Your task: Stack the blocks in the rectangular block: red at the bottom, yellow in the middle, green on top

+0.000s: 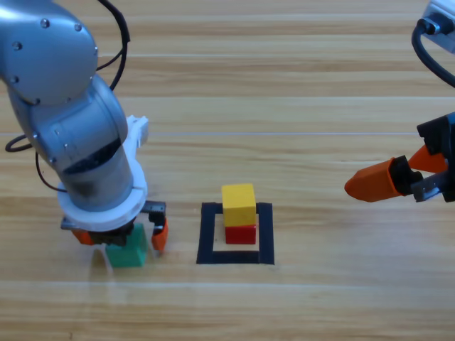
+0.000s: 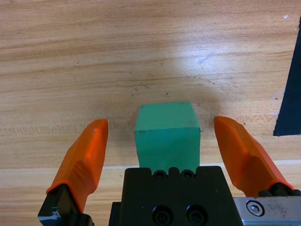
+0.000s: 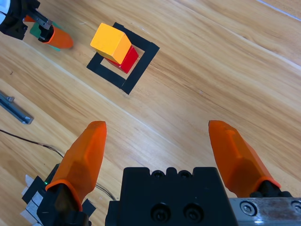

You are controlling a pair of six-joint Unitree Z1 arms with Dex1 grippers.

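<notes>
My left gripper [image 2: 161,141] hangs released over green [image 2: 167,135], which sits on the table toward its near-left part, between my jaws with gaps on both sides. If I clench off-centre, green may twist or skid, and set down crooked it could topple yellow [image 1: 238,204] off red [image 1: 241,234] inside the tape outline [image 1: 208,234]. My right gripper [image 1: 387,180] waits, released, at the right edge.

yellow cube [image 1: 238,202], red cube [image 1: 241,234], teal-green cube [image 1: 129,248]
</notes>
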